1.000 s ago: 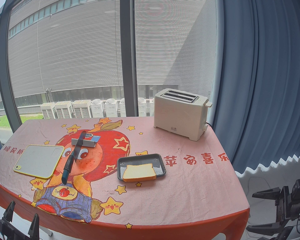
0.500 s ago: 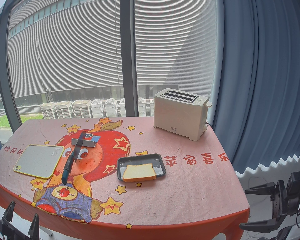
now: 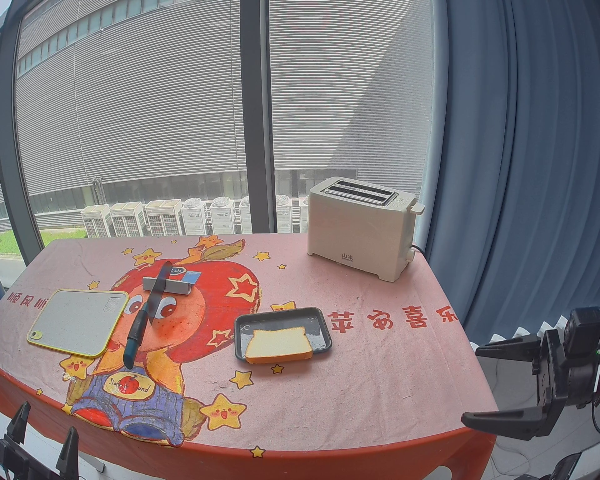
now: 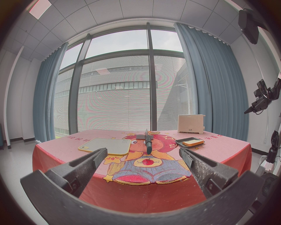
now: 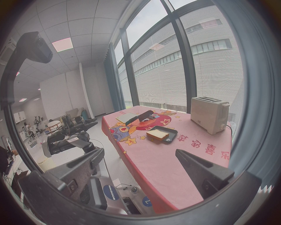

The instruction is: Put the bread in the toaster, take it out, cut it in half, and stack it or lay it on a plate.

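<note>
Tall windows (image 3: pixel 144 112), blue curtains (image 3: pixel 519 156) and a tiled ceiling (image 4: pixel 117 11) overhead.

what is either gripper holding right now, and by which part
Nothing: the left gripper and the right gripper are open and empty; the bread lies on the tray.

Bright, even daylight through window (image 3: pixel 137 112) at 12 o'clock. Soft, short shadows toward 6 o'clock under toaster (image 3: pixel 359 225), tray (image 3: pixel 281 319). Ceiling lamp (image 5: pixel 63 44) lit. Wrist views: strong fisheye bending, dark rims. Moiré ripples on slatted wall (image 4: pixel 117 96).
</note>
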Robot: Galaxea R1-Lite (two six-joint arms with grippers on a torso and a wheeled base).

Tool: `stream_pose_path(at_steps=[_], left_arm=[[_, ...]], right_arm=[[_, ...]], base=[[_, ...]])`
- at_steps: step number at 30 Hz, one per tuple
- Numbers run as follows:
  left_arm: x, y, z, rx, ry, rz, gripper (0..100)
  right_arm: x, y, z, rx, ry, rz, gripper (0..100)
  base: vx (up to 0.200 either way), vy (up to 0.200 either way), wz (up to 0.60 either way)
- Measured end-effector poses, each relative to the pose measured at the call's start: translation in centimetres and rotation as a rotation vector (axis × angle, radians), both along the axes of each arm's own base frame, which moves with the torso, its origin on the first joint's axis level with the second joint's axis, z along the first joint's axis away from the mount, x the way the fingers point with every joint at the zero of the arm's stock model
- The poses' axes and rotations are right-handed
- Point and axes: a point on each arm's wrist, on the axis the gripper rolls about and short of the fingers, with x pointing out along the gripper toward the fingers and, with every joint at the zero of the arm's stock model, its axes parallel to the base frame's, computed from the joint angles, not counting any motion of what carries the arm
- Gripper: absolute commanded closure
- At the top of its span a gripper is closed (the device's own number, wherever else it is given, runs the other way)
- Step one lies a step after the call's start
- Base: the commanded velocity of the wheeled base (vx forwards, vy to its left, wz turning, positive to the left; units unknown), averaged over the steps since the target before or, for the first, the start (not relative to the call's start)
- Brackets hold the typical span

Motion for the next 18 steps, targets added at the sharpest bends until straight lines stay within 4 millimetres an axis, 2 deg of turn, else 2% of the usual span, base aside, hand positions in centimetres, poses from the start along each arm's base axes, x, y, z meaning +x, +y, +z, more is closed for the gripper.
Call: stream_pose_path(at_steps=[6, 18], left_arm=[[0.0, 0.0, 0.0, 0.000, 0.000, 0.000, 0], [0.0, 0.0, 0.0, 0.000, 0.000, 0.000, 0]], right_arm=[[0.9, 1.2, 0.7, -0.017, -0.015, 0.011, 0], [2.6, 2.9, -0.2, -0.059, -0.017, 0.020, 0]], base=[[0.000, 0.000, 0.00], [0.000, 0.000, 0.00]])
